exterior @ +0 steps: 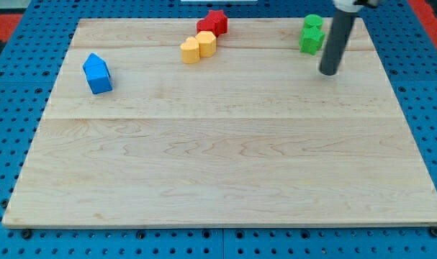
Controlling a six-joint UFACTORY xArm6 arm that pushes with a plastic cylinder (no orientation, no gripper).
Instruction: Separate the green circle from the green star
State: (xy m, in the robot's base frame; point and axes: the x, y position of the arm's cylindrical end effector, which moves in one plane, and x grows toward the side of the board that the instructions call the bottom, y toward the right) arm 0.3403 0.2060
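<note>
Wooden board [225, 165] – pale, on a blue pegboard [9, 50]. Dark rod, no pincer, nothing held; my tip [329, 72] just right of the green pair. Blue blocks [97, 73], left. Yellow blocks [198, 47] touching red blocks [213, 22], top centre. Green circle [312, 23] – touching green star [311, 40] below it, top right.

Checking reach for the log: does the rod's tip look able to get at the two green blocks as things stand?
Probably yes. My tip sits just to the view's right of the green circle and green star, slightly below them, with bare board between. The two blocks touch, so splitting them needs a careful angle.
</note>
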